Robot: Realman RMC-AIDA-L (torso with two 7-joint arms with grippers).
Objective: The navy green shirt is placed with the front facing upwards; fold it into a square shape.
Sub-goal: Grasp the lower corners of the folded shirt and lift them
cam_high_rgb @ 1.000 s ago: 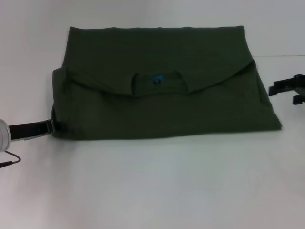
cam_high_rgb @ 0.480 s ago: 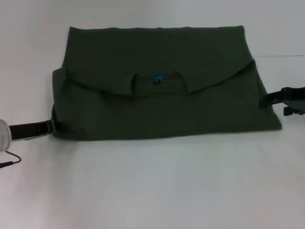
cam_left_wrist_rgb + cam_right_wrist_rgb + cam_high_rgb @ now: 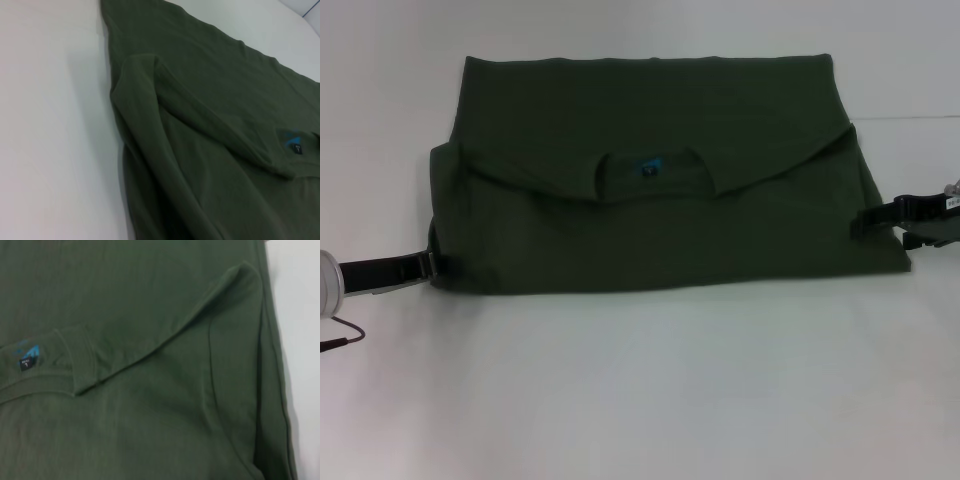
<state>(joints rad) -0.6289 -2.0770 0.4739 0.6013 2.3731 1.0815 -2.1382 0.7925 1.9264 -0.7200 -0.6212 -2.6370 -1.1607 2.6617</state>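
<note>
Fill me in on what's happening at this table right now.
A two-armed robot is folding the navy green shirt, which lies partly folded on the white table, collar and blue neck label showing. The left tool sits at the shirt's near left corner. The right tool reaches onto the shirt's right edge. Whether the left tool has gripped the cloth can't be made out; the right one is open.

Neck label (image 3: pixel 25 363) inside my navy green shirt (image 3: pixel 660 215) collar: small dark tag, marked L; nothing else lettered.
</note>
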